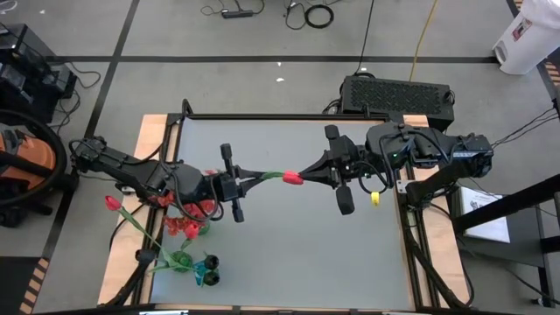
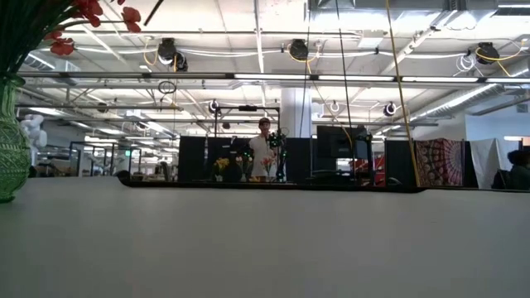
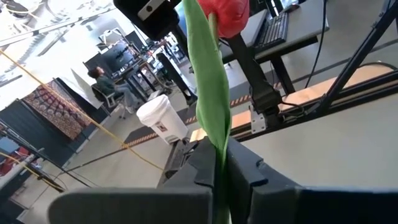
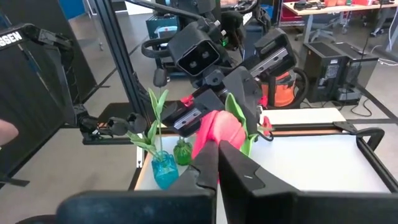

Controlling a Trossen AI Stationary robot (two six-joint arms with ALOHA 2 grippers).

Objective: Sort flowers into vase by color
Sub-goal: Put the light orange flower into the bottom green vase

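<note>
Midair, both arms' fingers clamp one red-pink tulip (image 1: pixel 293 178): left gripper (image 1: pixel 248 180) on the green stem, right gripper (image 1: pixel 308 173) on the bud.

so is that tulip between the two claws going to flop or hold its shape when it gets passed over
The tulip probably holds shape: its stem spans straight between the left claw and the right claw without sagging. It looks light, thin stem and small bud. The right claw pinches at the soft bud, which may squash or slip.

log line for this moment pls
phase: handover mid-air | left claw: shut on tulip stem | right claw: shut at bloom | green vase: holds red flowers
</note>
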